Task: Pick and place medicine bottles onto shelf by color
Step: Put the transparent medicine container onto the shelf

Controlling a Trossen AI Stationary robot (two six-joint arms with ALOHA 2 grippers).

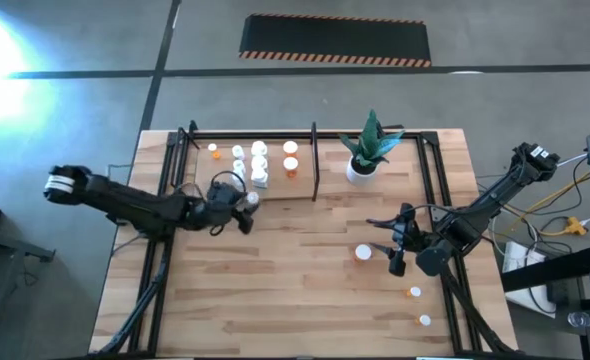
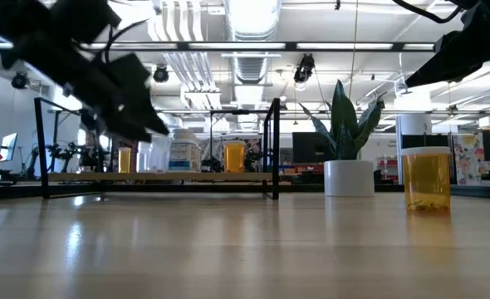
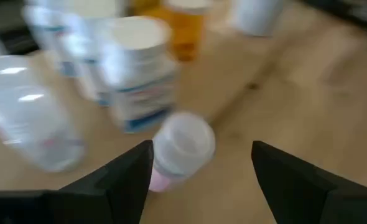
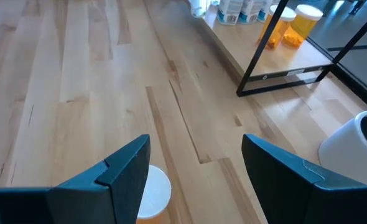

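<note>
the shelf [image 1: 275, 190] sits at the table's far side on the left, holding a bunch of medicine bottles [image 1: 260, 165]: white ones clustered together, orange ones [image 1: 291, 165] by the black divider bar [image 1: 314, 160]. white plant pot [image 1: 361, 170] is just right of the divider. left gripper [image 1: 243, 205] is at the shelf's front edge, fingers spread with a small white bottle [image 3: 182, 146] lying between them, not squeezed as far as i can see; that view's blurry. right gripper [image 1: 393, 245] hangs open over an orange bottle with white cap [image 1: 363, 253], holding nothing. two more tiny bottles [image 1: 414, 292] sit near the right front corner, too small to read.
</note>
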